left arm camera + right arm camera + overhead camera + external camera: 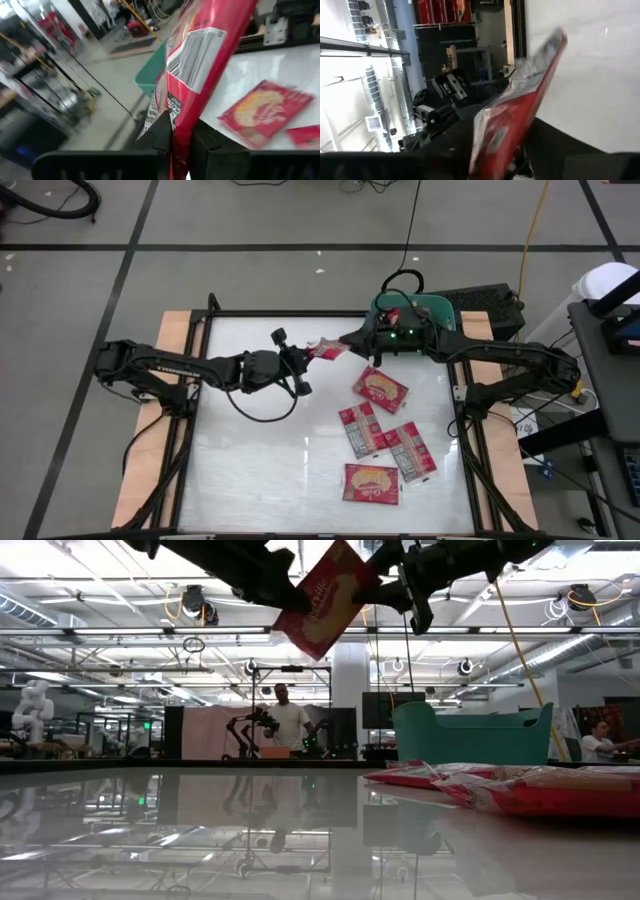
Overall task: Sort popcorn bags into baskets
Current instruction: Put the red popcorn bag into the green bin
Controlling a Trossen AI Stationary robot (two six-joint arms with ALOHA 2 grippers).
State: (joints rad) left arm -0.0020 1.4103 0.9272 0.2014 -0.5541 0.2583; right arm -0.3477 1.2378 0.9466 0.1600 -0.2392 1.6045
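One red popcorn bag [328, 350] hangs in the air over the table's far middle, tilted on edge, between my two grippers. My left gripper [308, 355] comes from the table's left and is shut on the bag's left end. My right gripper [350, 340] comes from the right; its fingers stand apart on either side of the bag's right end [495, 140]. The teal basket [440, 308] stands at the far right, behind the right wrist. Several more popcorn bags [380, 388] lie flat on the table's right half. My left gripper pinches the bag's left end [175, 107] between its two fingers, near level from the table's left. The bag's printed grey-white back faces the wrist camera. It stands on edge, tilted, lifted clear of the table [325, 595]. My right gripper: I cannot tell whether its open fingers touch the bag.
The flat bags [520, 785] lie right of centre, toward the near edge. The table's left half shows bare white surface. A black frame runs along the table's edges. Beyond the far edge, a person stands in the room [285, 715].
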